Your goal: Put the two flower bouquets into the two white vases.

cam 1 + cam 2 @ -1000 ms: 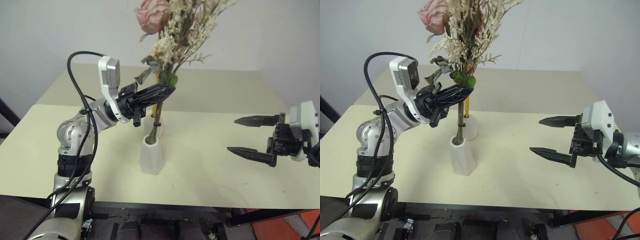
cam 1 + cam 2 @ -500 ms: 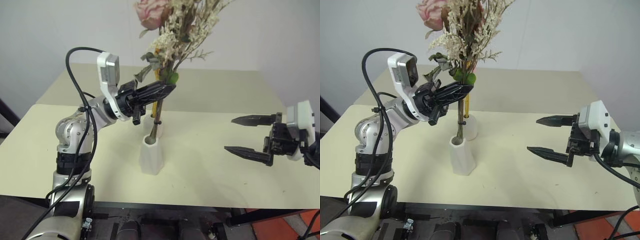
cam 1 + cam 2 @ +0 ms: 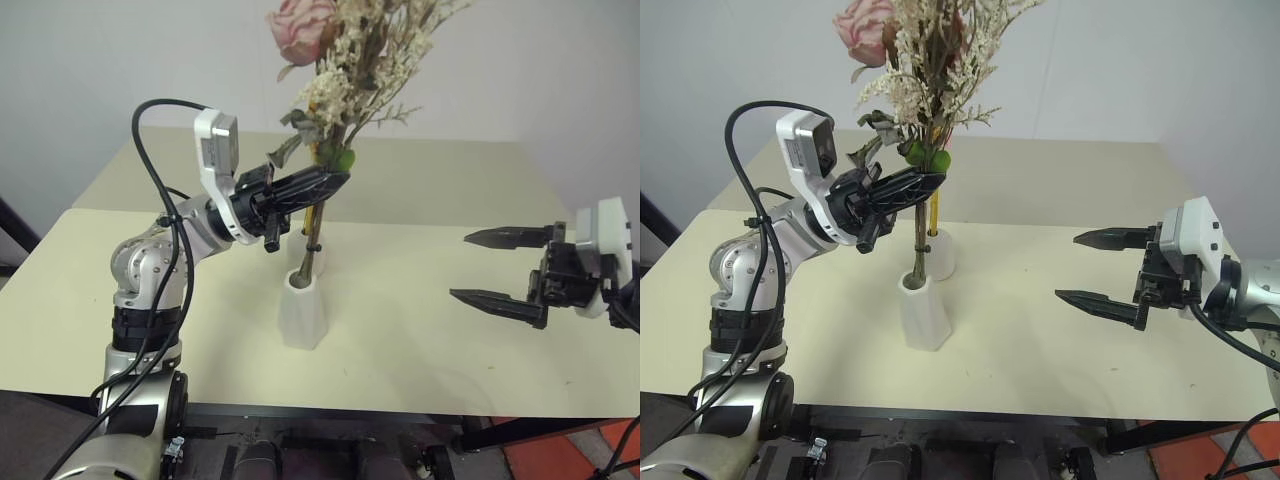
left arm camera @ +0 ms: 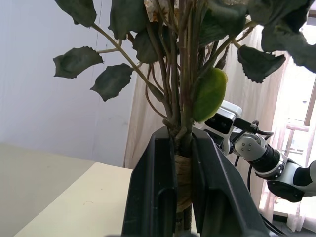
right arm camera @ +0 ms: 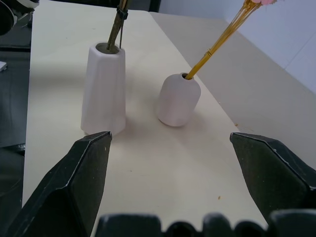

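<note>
My left gripper (image 3: 335,183), clamped on the stems of the fuller bunch of pink roses, cream sprigs and grey-green leaves (image 3: 345,60), is blocking the space above the taller faceted tapering white vase (image 3: 303,312), whose mouth the stems are entering. Just behind, the small round matte white vase (image 5: 178,99) with its thin golden stems (image 5: 222,39) is crowding the gap beside it. My right gripper (image 3: 490,268), jaws spread wide, is hanging well apart over bare cream tabletop (image 3: 420,330), with open room between.
</note>
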